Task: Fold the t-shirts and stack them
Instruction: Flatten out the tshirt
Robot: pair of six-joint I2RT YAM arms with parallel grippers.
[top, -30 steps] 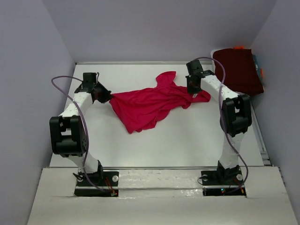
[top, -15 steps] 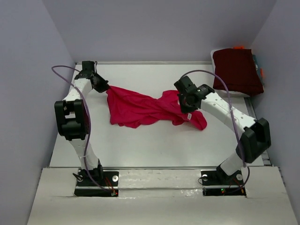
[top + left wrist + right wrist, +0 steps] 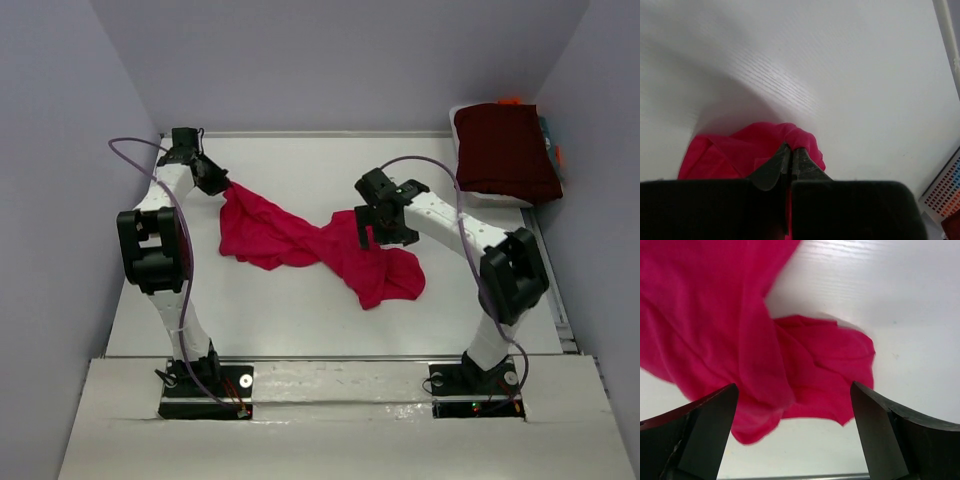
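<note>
Though rumpled, t-shirt [image 3: 270, 235] in left gripper [image 3: 227, 187].

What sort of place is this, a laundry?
Probably a robotics test booth, not a laundry: two white-and-black robot arms bolted to a plain white table, bare grey walls closing it in, and one crumpled crimson-pink cloth t-shirt as practice material.

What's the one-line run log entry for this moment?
left gripper: shut on pink t-shirt edge | right gripper: open above it | maroon t-shirt: folded, far-right corner | status: pink t-shirt crumpled, unfolded
</note>
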